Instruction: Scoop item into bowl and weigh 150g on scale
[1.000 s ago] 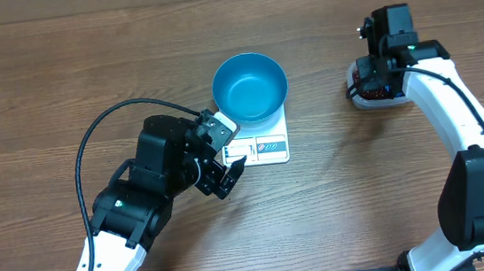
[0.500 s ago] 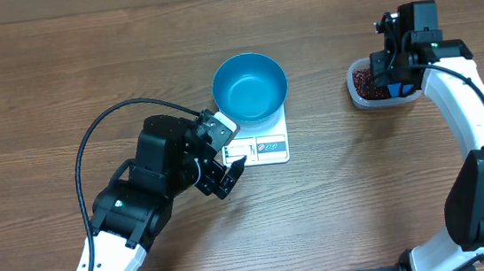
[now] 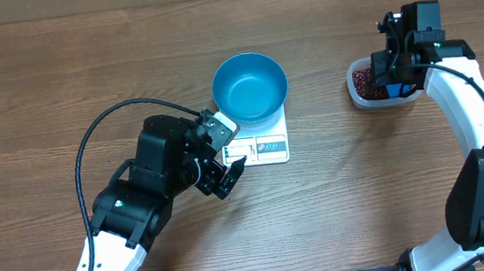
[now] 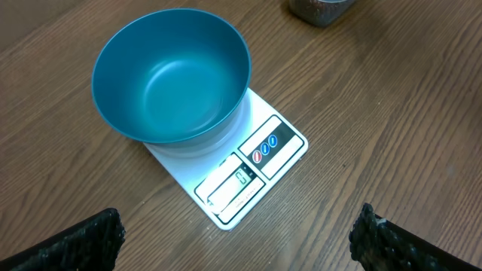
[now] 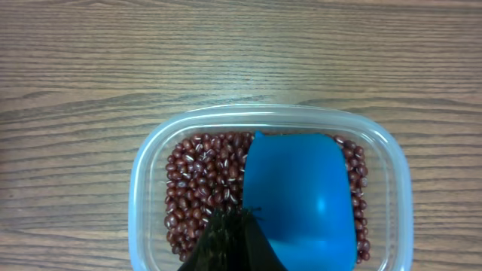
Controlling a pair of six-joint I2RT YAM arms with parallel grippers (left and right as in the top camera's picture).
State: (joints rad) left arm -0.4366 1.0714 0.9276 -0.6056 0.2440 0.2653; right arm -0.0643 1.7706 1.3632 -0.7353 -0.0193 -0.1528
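The right claw [image 5: 233, 229] is shut and empty above a blue scoop [image 5: 301, 196] on the beans [image 5: 199, 188] (in a clear tub [image 5: 139, 188]). The left claw [image 3: 231, 177] gapes wide and empty beside the scale [image 3: 265, 146] carrying the bowl [image 3: 250, 86].

The overhead view looks straight down on the whole table [image 3: 57, 64] from well above. The left wrist view looks obliquely down and forward, fairly close, at the bowl [image 4: 172, 75] on the scale [image 4: 260, 158], which the overhead view shows at centre. The right wrist view points straight down, very close, into the tub [image 5: 145, 188] of beans [image 5: 199, 181], seen overhead at upper right.
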